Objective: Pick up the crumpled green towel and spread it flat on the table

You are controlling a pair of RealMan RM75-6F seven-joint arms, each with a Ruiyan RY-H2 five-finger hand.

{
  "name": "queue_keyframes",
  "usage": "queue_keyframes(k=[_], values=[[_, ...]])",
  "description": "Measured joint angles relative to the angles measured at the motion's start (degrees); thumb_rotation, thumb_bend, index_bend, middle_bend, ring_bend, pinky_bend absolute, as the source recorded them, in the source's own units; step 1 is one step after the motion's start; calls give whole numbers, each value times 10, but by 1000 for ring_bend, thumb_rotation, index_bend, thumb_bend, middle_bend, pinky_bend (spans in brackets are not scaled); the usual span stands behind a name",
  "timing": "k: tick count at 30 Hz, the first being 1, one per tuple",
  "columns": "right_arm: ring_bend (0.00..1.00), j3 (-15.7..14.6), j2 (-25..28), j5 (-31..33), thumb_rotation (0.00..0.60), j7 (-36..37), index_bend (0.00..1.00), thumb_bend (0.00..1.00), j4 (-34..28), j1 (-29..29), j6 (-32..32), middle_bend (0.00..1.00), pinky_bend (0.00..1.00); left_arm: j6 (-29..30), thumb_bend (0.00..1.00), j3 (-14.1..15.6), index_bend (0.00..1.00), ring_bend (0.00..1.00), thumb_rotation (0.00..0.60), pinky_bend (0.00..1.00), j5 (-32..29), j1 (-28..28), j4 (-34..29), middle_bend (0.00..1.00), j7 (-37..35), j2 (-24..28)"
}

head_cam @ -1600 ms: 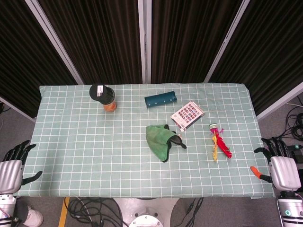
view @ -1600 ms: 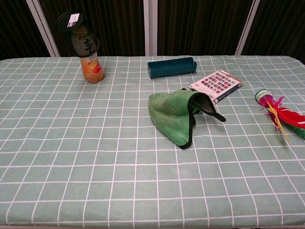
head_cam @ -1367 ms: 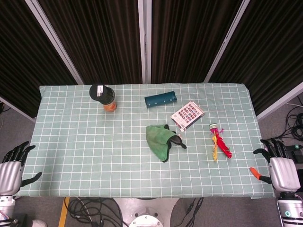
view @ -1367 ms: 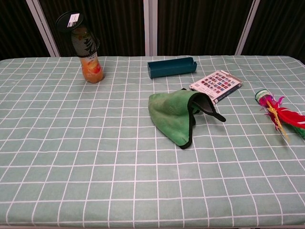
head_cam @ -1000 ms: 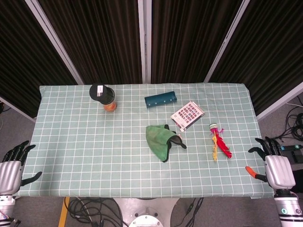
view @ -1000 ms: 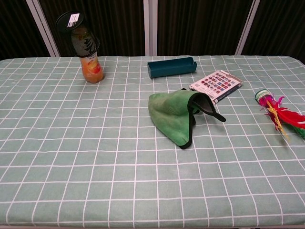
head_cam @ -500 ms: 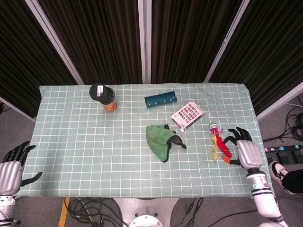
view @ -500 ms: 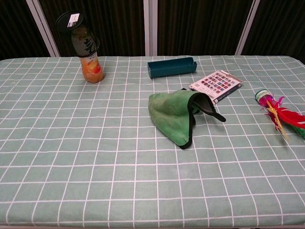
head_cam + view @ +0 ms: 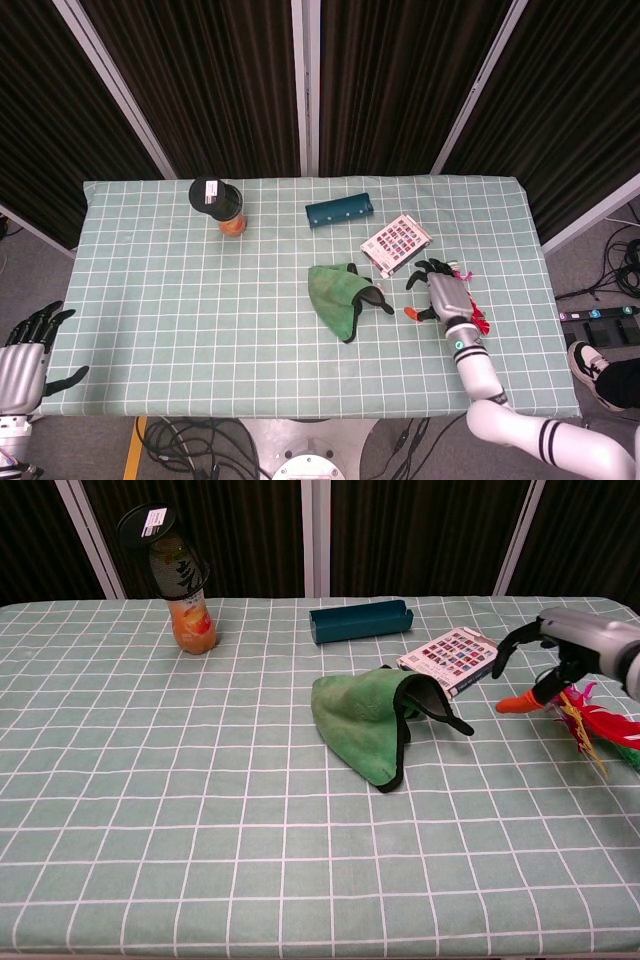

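The crumpled green towel with a black edge lies folded near the middle of the checked table. My right hand hovers just right of it, above the table, with its fingers spread and nothing in them; the thumb tip is orange. Off the table's near left corner, my left hand hangs with its fingers apart and nothing in it; the chest view does not show it.
A bottle of orange drink stands at the back left. A teal box and a colourful card pack lie behind the towel. A red feathered toy lies under my right arm.
My right hand has swept in from beyond the table's right edge to just right of the towel, and now shows in the chest view. The left hand has barely moved.
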Motion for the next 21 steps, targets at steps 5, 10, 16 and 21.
queue_keyframes(k=[5, 10, 16, 21], values=[[0, 13, -47, 66, 600, -28, 451, 177, 55, 53, -22, 135, 43, -4, 155, -1, 249, 154, 600, 211, -3, -1, 6, 213, -5, -2], [0, 22, -76, 113, 600, -40, 455, 188, 90, 89, -41, 135, 42, -9, 155, -2, 249, 154, 600, 211, -4, -4, 12, 213, -10, -2], [0, 25, -97, 157, 600, -54, 456, 205, 119, 120, -54, 137, 42, -11, 155, -4, 249, 154, 600, 210, -6, -5, 18, 213, -18, -3], [0, 19, -104, 184, 600, -66, 456, 204, 126, 132, -55, 137, 42, -14, 155, -4, 249, 154, 600, 211, -7, -5, 23, 213, -23, -5]])
